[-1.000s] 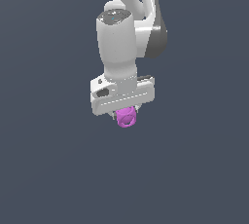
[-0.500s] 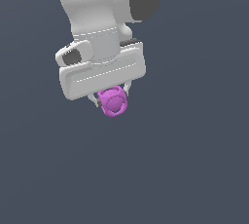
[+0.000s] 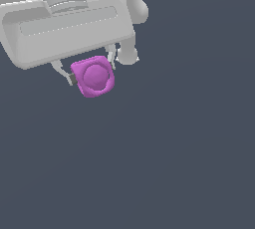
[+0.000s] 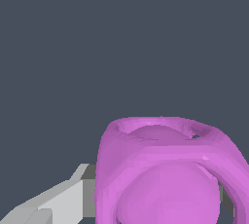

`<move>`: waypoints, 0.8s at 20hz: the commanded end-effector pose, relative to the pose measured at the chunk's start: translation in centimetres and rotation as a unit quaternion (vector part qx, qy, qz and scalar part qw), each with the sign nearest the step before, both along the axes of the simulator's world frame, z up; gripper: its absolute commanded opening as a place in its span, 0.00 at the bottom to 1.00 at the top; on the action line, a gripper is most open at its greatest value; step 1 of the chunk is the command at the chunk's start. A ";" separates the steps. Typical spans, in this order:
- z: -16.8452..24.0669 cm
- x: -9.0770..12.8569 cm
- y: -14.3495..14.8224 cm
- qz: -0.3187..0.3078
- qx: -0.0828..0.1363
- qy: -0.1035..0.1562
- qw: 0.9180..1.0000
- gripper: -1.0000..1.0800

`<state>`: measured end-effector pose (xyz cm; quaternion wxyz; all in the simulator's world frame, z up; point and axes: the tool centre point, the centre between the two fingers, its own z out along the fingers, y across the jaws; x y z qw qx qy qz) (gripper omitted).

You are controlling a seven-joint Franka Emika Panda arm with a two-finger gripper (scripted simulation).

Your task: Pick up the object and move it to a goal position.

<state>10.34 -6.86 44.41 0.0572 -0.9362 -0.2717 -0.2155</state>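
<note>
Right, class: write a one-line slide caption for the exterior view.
White robot gripper holds a small glossy magenta blocky lump between its fingers, against a plain dark grey background.

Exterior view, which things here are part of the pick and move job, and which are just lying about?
Part of the job:
- purple object, held between the fingers
- gripper, shut on it

Lying about:
- nothing else shows in either view, only plain dark background; no goal marker is visible
</note>
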 end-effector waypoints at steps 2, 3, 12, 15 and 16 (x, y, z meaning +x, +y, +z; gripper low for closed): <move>2.5 0.3 -0.9 0.016 0.005 -0.013 1.000 0.00; 3.1 0.3 -1.1 0.020 0.006 -0.016 1.000 0.00; 5.9 0.7 -2.2 0.036 0.011 -0.029 0.999 0.00; 6.1 0.7 -2.3 0.038 0.012 -0.030 0.999 0.00; 6.1 0.7 -2.3 0.038 0.012 -0.030 0.999 0.00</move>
